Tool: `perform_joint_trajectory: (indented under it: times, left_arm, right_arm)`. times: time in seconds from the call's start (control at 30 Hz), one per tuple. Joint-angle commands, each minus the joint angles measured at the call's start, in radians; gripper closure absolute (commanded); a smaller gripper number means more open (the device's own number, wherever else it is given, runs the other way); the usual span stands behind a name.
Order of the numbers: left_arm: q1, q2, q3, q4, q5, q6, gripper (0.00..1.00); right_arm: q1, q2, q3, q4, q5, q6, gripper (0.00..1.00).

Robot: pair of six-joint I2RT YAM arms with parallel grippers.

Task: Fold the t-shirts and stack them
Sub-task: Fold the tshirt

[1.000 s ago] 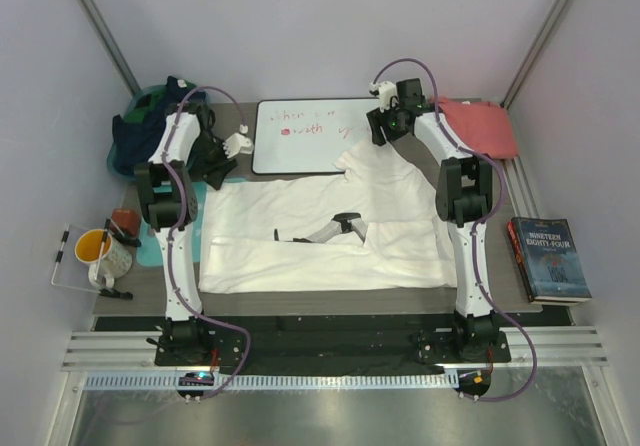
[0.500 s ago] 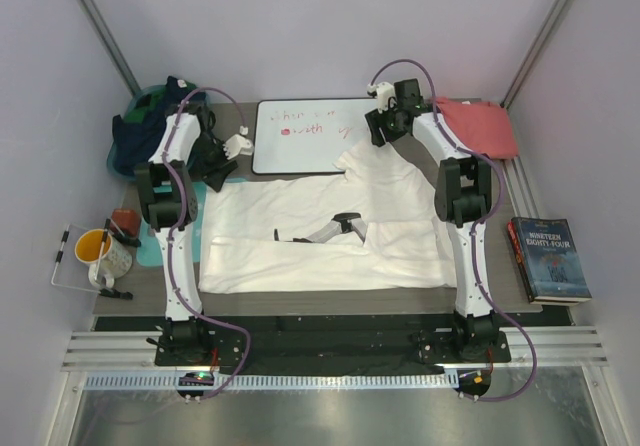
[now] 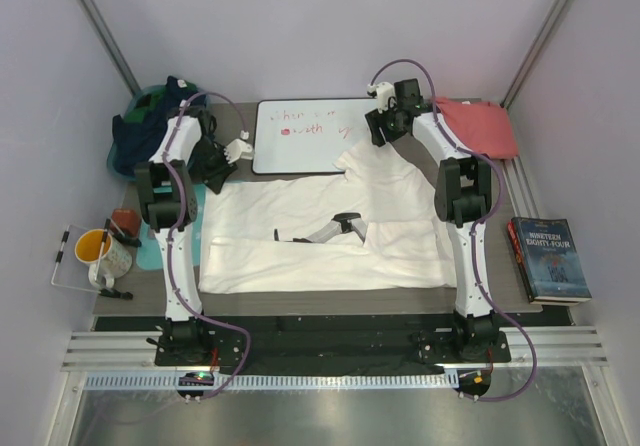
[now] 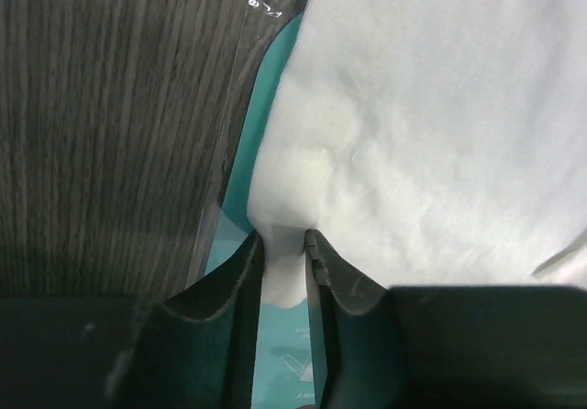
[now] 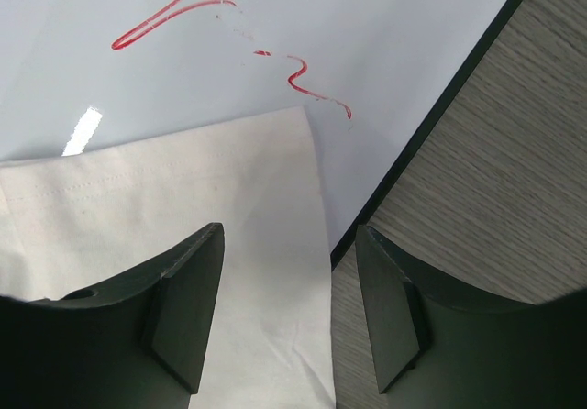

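Pinches soft, puckered cream-white t-shirt (image 4: 422, 134) edge in left gripper (image 4: 284, 253) over smooth teal board (image 4: 286, 359). Holds right gripper (image 5: 289, 308) spread above sleeve on glossy whiteboard (image 5: 367, 42). Partly hides salmon-red t-shirt (image 3: 485, 126) behind arm.

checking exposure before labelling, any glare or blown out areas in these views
Right wrist: a small glare spot on the whiteboard, its red writing sharp. Left wrist: the cream-white t-shirt is washed out, folds barely showing. Top external: even light, only soft shadows.
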Motion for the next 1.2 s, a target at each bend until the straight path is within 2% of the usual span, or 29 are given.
perform_joint_trajectory:
  times: [0.0, 0.07, 0.17, 0.43, 0.57, 0.73, 0.93, 1.17]
  left_arm:
    - [-0.010, 0.023, -0.056, -0.033, 0.008, -0.022, 0.82]
    - [-0.011, 0.016, -0.067, -0.026, 0.009, -0.030, 0.95]
    - [-0.011, -0.003, -0.084, -0.012, 0.008, -0.033, 1.00]
    - [-0.016, -0.058, -0.086, 0.074, -0.015, -0.085, 1.00]
    - [-0.019, -0.142, -0.142, 0.302, -0.049, -0.177, 1.00]
    - [-0.025, -0.216, -0.234, 0.496, -0.096, -0.217, 1.00]
    - [-0.034, -0.247, -0.238, 0.517, -0.092, -0.204, 1.00]
    - [-0.033, -0.251, -0.211, 0.441, -0.074, -0.184, 1.00]
  right_arm:
    - [0.008, -0.014, 0.036, 0.010, 0.008, -0.006, 0.36]
    - [0.010, -0.014, 0.033, 0.011, 0.008, -0.004, 0.36]
    - [0.010, -0.012, 0.030, 0.008, 0.005, -0.004, 0.36]
    - [0.015, -0.012, 0.025, 0.007, 0.002, -0.006, 0.36]
    - [0.016, -0.006, 0.030, 0.007, 0.004, -0.006, 0.36]
    - [0.016, -0.003, 0.038, 0.007, 0.004, -0.007, 0.36]
    - [0.016, -0.002, 0.038, 0.005, -0.001, 0.009, 0.34]
    - [0.016, 0.009, 0.041, 0.014, -0.010, 0.052, 0.33]
